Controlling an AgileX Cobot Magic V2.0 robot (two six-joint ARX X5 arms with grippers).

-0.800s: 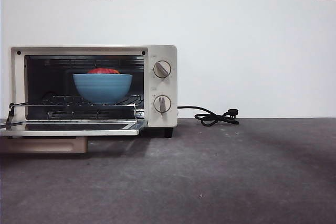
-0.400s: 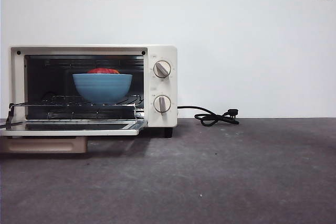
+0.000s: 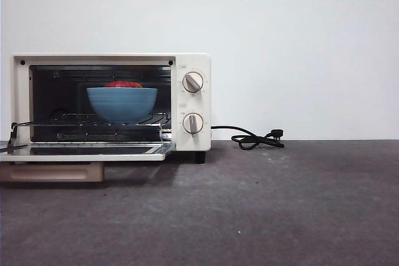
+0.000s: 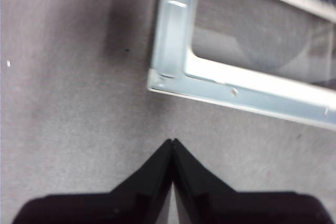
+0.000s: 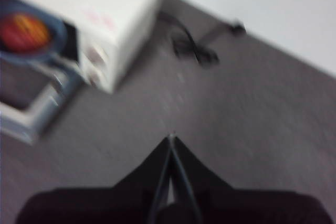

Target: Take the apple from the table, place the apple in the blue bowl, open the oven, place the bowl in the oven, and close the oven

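Left gripper (image 4: 172, 141): jaws pressed together, tips meeting in a point, nothing held between them, aimed downward. Right gripper (image 5: 171, 137): jaws likewise brought together tip to tip, empty; its wrist view is blurred. Neither arm appears in the front view

Nothing has visibly shifted in the front view across the last second: the blue bowl (image 3: 121, 103) and apple (image 3: 123, 83) sit as before inside the oven (image 3: 190, 101), its door (image 3: 84, 152) down.
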